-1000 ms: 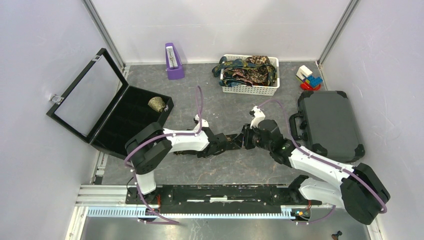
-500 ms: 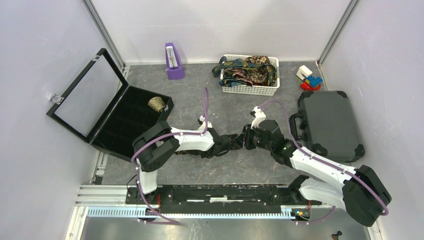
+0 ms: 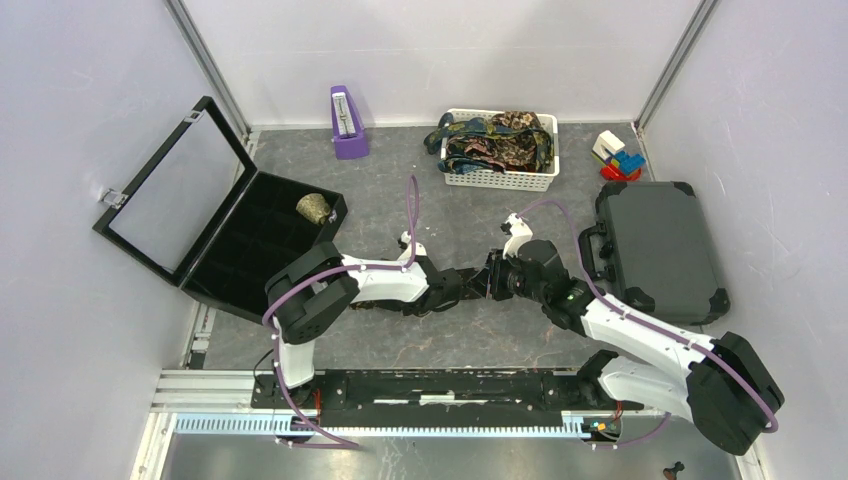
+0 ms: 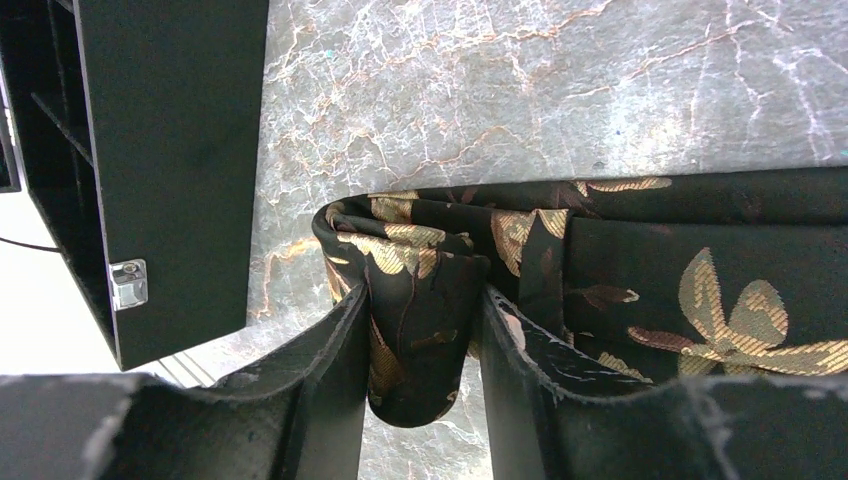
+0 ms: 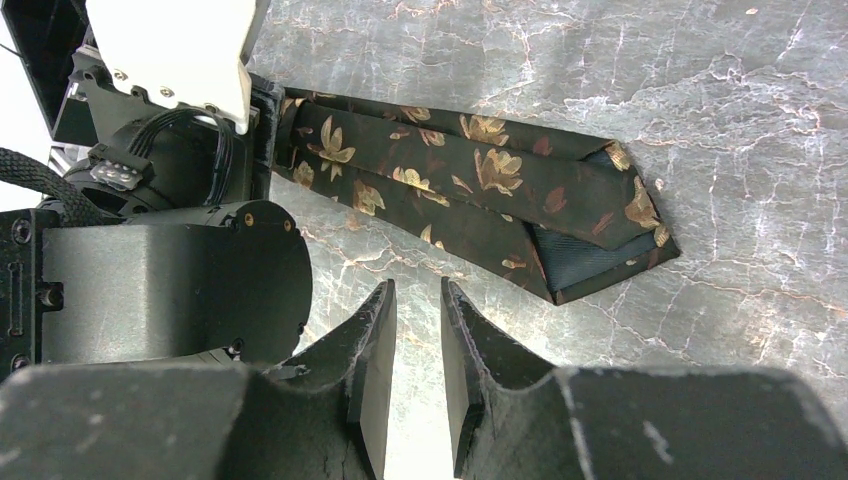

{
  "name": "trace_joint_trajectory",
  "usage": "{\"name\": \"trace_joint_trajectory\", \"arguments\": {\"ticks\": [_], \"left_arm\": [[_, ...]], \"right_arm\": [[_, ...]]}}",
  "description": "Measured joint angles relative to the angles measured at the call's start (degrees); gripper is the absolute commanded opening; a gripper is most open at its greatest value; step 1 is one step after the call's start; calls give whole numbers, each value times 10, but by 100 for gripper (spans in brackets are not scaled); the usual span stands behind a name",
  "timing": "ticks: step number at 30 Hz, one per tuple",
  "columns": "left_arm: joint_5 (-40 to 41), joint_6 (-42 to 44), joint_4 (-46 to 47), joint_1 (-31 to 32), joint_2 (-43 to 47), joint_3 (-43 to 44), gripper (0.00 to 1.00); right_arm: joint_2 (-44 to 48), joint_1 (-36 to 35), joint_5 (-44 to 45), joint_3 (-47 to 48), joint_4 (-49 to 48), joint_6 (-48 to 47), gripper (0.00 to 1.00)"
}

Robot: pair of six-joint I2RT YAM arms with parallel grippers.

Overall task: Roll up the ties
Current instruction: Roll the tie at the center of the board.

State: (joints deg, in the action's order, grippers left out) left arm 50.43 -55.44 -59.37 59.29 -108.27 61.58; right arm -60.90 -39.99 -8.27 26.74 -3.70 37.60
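Note:
A dark brown tie with gold floral print (image 3: 468, 274) lies on the marble table between my two grippers. My left gripper (image 3: 458, 286) is opening around the tie's folded end; in the left wrist view the fabric (image 4: 425, 300) bulges between both fingers (image 4: 335, 345) and the gripper (image 4: 420, 335) sits low over the table. The tie's wide pointed end (image 5: 560, 215) lies flat in the right wrist view, its blue lining showing. My right gripper (image 3: 491, 280) hovers beside it, fingers a narrow gap apart and empty (image 5: 418, 300). More ties (image 3: 495, 143) fill a basket.
A white basket (image 3: 500, 180) stands at the back centre. An open black case (image 3: 255, 245) at the left holds one rolled tie (image 3: 314, 208). A grey hard case (image 3: 655, 245) lies at the right. A purple object (image 3: 347, 122) and toy blocks (image 3: 617, 155) stand at the back.
My left arm's elbow swung a little to the right and its purple cable shifted with it. Both grippers stay almost in place at the tie.

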Motion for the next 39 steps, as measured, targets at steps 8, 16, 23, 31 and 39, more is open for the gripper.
{"name": "trace_joint_trajectory", "arguments": {"ticks": [8,16,23,31,39], "left_arm": [[-10,10,9,0,6,0,53],[-31,12,33,0,30,1,62],[-53,16,52,1,46,7,69],[-74,24,59,1,63,19,72],[-78,24,57,1,77,41,72]], "right_arm": [[0,0,0,0,2,0,30],[3,0,0,1,10,0,30],[3,0,0,6,14,0,30],[2,0,0,21,17,0,30],[-1,0,0,30,17,0,30]]}}
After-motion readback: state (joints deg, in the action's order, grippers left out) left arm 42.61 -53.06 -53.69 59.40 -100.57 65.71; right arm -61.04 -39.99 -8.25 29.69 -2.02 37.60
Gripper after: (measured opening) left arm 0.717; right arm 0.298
